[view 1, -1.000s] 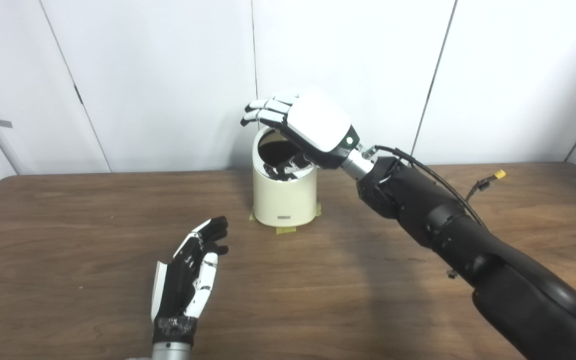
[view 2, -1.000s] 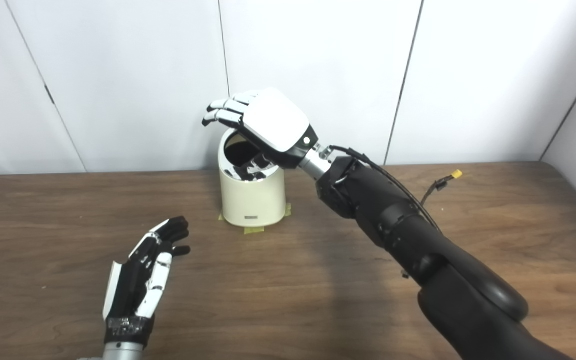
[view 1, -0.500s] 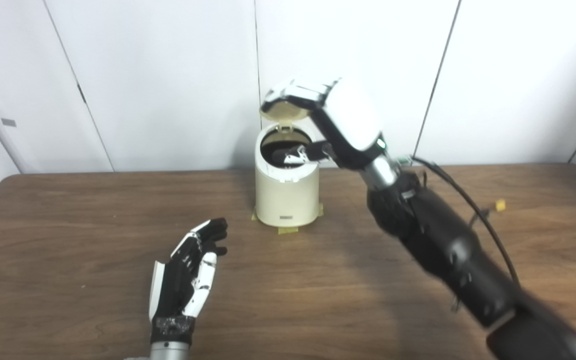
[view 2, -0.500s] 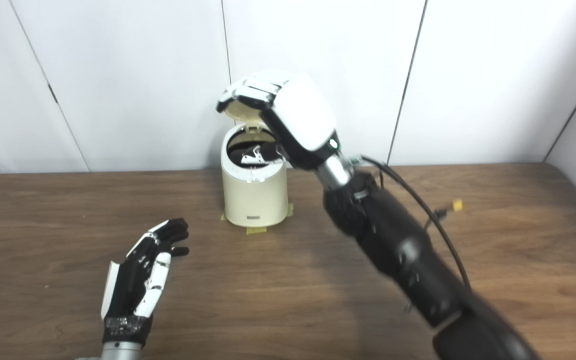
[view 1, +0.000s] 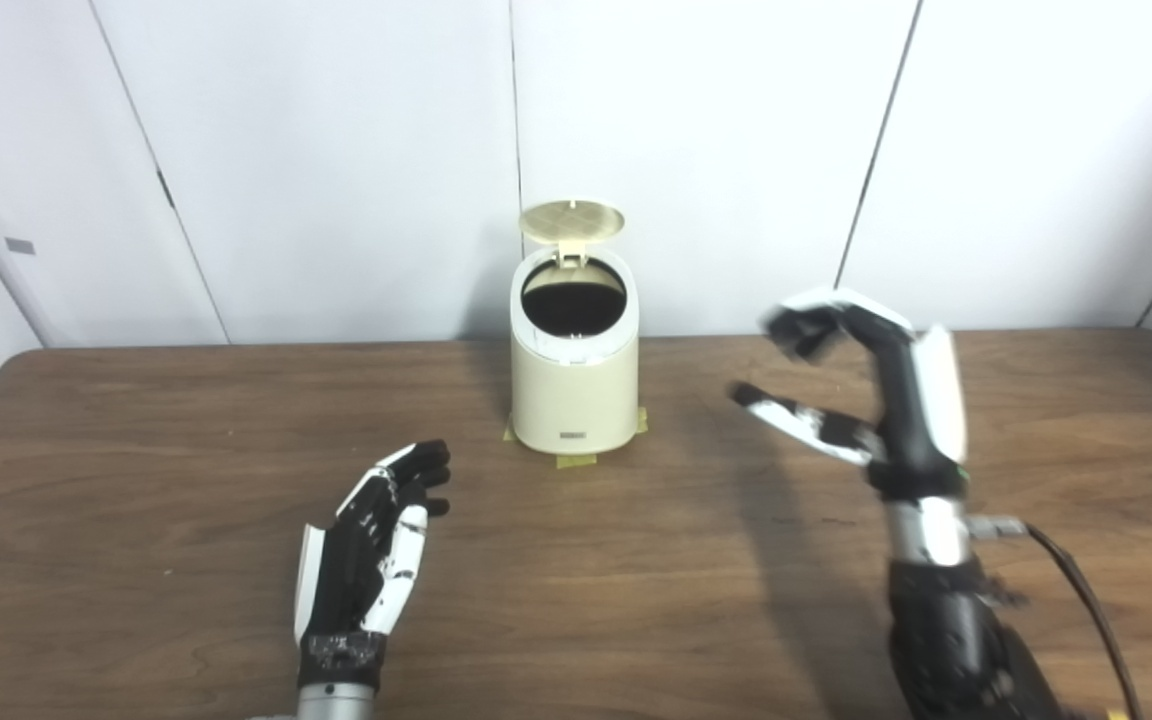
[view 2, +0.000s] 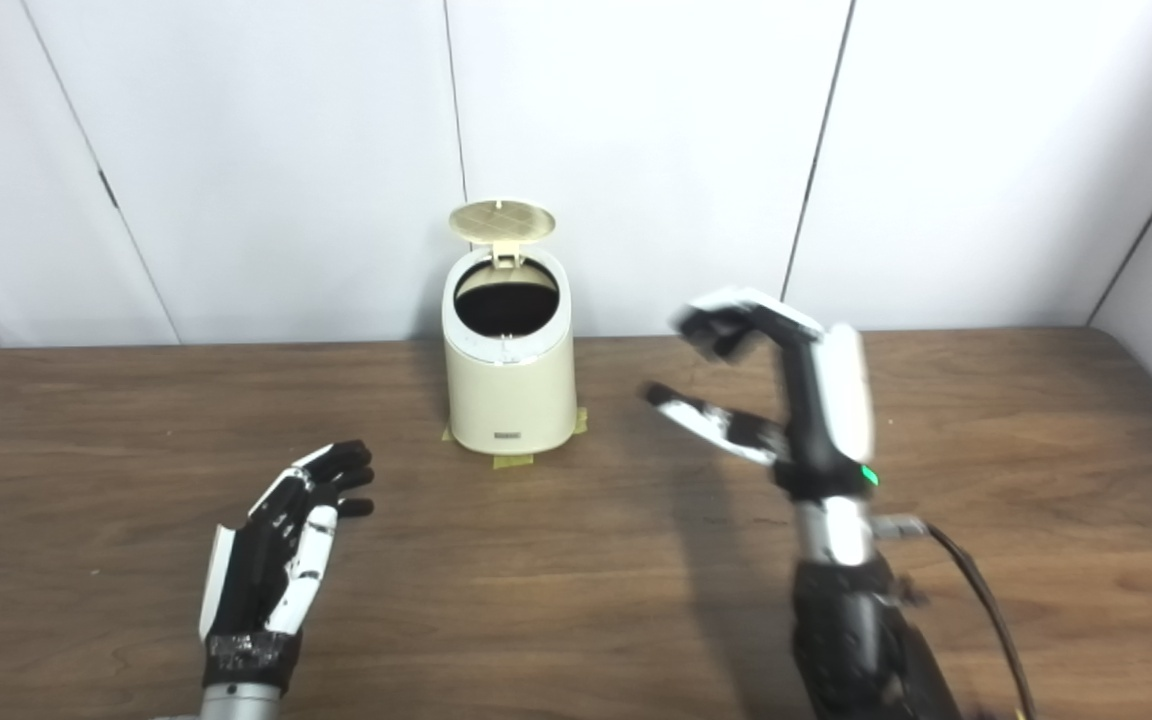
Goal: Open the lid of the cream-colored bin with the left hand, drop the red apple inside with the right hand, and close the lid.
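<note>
At tabletop rear: cream-colored cylindrical plastic bin (view 1: 574, 375), round lid (view 1: 572, 219) raised.
Right hand (view 1: 871, 385): withdrawn from bin, empty, fingers spread.
Left hand (view 1: 371, 545): empty, unmoved.
Remaining: close lid.

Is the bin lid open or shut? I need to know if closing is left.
Open. The lid stands up behind the cream bin's rim, leaving the dark opening uncovered.

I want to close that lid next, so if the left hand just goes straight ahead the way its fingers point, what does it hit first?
Probably the cream-colored bin: the left hand points up-right toward it, though depth is uncertain.
</note>
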Controlling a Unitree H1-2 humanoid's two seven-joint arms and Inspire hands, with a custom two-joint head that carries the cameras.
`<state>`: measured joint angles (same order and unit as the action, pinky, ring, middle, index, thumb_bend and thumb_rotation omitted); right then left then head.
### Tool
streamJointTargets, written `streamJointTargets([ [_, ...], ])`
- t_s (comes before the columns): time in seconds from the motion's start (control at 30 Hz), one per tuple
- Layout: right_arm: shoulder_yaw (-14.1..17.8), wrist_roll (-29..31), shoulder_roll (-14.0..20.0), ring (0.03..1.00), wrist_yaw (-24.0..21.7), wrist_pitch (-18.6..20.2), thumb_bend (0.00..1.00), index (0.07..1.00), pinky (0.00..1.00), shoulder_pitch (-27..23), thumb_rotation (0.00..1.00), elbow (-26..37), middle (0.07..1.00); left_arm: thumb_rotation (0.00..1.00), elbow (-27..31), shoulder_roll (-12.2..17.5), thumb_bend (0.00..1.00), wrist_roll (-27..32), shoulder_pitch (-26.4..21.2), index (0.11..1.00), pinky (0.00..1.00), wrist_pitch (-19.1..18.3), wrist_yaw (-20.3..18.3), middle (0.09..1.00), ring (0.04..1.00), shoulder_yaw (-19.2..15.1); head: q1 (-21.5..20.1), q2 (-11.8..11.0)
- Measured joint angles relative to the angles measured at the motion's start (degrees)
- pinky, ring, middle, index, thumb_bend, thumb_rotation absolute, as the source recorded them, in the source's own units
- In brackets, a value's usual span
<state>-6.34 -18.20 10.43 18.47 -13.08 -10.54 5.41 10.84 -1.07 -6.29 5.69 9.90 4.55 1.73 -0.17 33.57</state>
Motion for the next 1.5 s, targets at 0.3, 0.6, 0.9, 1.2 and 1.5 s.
streamJointTargets([
  [0.3,0.5,16.2,-0.3,0.791,-14.5,6.1,0.23,0.817,0.7,8.3,0.71,4.1,0.819,0.59,0.0,0.1,0.2,1.1,0.0,0.75,0.68,0.0,-0.4,0.772,0.773,-0.3,0.0,0.2],
  [0.6,2.2,17.2,-2.7,0.858,-16.9,6.3,0.25,0.864,0.77,8.6,0.84,2.0,0.875,0.63,0.0,0.4,0.22,0.8,0.0,0.773,0.71,0.0,-0.8,0.798,0.792,-0.4,0.5,-0.3],
  [0.9,2.9,17.5,-2.2,0.933,-20.0,7.5,0.25,0.956,0.84,8.4,0.98,-1.0,0.95,1.0,10.7,4.4,0.44,-11.6,-7.0,0.875,0.84,-8.2,-3.6,0.895,0.904,-0.6,1.8,-0.9],
  [1.2,3.2,16.5,-3.0,0.921,-20.4,7.9,0.25,0.944,0.83,7.8,0.97,-3.2,0.937,0.99,12.8,9.2,0.58,-27.2,-33.0,0.995,1.0,-33.7,-13.9,0.998,1.0,0.7,1.8,-1.9],
  [1.5,3.7,16.1,-3.3,0.91,-20.4,8.2,0.24,0.927,0.81,7.5,0.93,-3.9,0.925,1.0,8.8,7.8,0.71,-41.4,-44.2,1.0,1.0,-36.8,-27.4,1.0,1.0,2.4,2.3,-3.0],
])
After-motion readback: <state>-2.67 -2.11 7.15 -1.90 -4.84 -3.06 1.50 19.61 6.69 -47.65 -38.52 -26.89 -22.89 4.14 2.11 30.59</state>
